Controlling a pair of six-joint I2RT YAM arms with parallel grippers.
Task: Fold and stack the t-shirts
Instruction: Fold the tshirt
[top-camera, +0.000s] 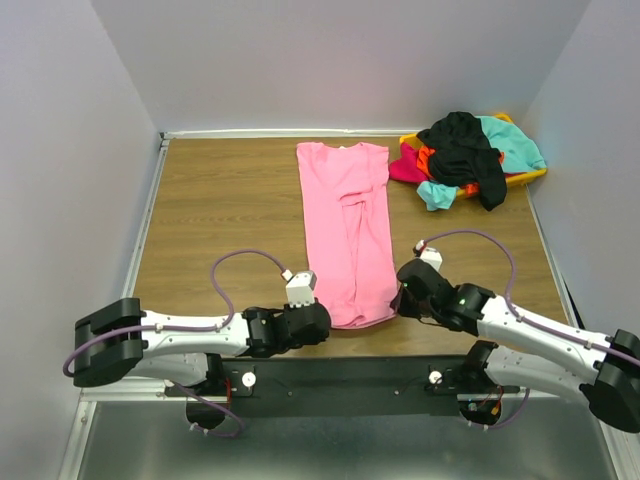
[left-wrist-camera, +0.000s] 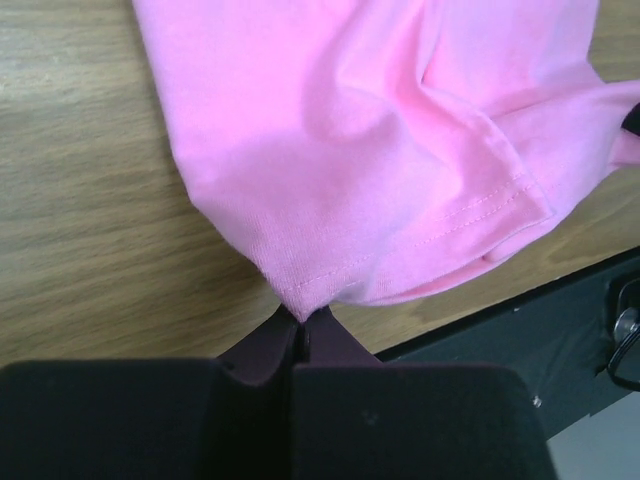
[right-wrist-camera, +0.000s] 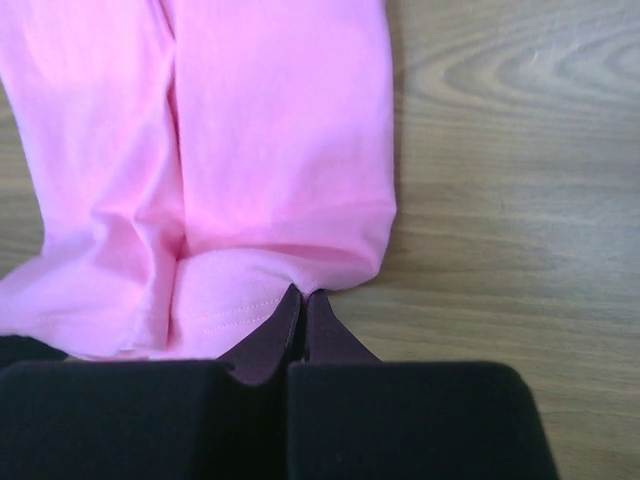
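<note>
Nearest, at seven and five o'clock, the left gripper and right gripper each pinch shut on a bottom corner of the long bright pink cloth t-shirt, which lies as a narrow strip on the brown wooden table. At two o'clock, a heap of black, teal and orange-red shirts fills a yellow plastic bin.

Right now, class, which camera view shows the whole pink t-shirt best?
The top external view: the pink t-shirt lies there full length on the table. Each wrist view shows only a near hem corner, pinched by the left fingers and right fingers.
</note>
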